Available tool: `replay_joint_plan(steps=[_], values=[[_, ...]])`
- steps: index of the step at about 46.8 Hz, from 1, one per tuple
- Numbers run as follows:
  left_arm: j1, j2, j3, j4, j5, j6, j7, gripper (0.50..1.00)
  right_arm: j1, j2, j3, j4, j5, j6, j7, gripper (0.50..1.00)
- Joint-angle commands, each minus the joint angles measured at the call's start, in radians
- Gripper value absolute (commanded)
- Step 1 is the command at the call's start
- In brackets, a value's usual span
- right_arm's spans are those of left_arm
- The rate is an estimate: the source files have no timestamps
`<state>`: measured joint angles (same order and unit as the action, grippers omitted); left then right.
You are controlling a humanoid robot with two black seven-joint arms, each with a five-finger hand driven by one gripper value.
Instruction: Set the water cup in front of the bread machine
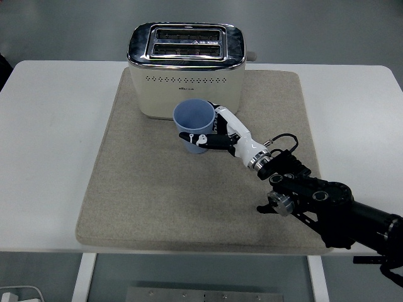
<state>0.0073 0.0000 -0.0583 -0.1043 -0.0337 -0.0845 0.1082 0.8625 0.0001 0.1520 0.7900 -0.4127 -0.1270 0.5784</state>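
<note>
Beige mat (145, 189) on white table (50, 157), cream two-slot toaster (186, 69) at its far edge. Just before the toaster's front face, blue water cup (194, 124), upright, mouth up, long axis vertical. Wrapped round its right side and near wall, right hand (217, 133), fingers closed on it, reaching in from lower right. Cup to the hand's left, toaster-ward. Left arm nowhere visible.
</note>
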Motion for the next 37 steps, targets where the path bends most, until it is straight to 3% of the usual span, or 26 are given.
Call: replay_joint_plan(steps=[1,15,37], values=[[0.0,0.0,0.0,0.0,0.0,0.0,0.001,1.0,-0.005,0.0,0.001,-0.002,0.0,-0.002,0.001,0.744],[0.0,0.0,0.0,0.0,0.0,0.0,-0.001,1.0,-0.01,0.0,0.001,-0.002,0.0,-0.017,-0.002,0.917],[-0.001,0.0,0.0,0.0,0.0,0.0,0.001,1.0,-0.014,0.0,0.003,0.0,0.002,-0.017,-0.002,0.921]])
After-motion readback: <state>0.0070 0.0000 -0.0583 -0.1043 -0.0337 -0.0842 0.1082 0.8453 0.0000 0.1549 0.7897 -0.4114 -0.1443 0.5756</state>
